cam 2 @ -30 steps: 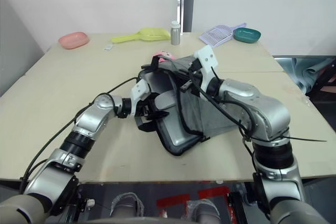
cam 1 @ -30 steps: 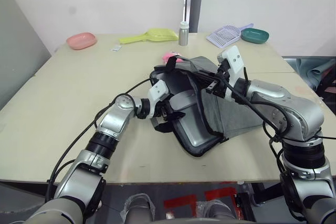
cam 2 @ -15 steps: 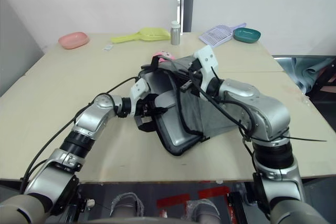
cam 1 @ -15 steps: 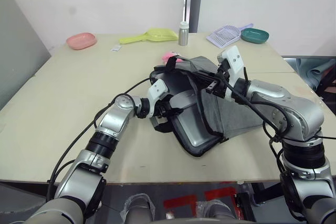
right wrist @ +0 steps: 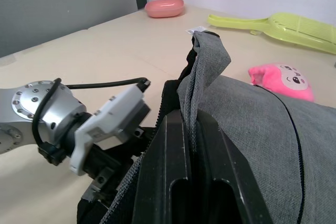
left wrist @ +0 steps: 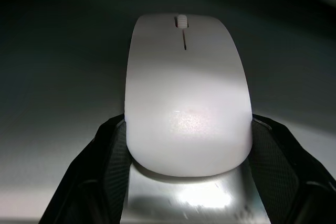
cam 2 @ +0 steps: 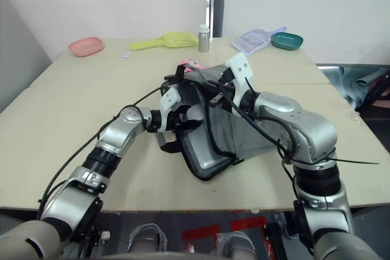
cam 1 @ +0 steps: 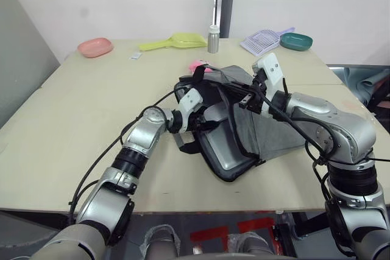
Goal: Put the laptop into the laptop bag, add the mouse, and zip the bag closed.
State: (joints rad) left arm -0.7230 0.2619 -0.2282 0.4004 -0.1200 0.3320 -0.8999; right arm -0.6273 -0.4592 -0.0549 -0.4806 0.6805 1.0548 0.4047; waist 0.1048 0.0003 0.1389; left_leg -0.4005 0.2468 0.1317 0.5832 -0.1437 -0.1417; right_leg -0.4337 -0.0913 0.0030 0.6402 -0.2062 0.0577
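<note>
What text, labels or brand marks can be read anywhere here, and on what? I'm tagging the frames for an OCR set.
None can be read.
The mouse shows a plain white shell, no brand mark.
The laptop bag shows bare grey fabric.
The laptop shows no visible logo.
The pink plush toy carries a printed face, no letters.
The small metal bottle is too small to tell.
</note>
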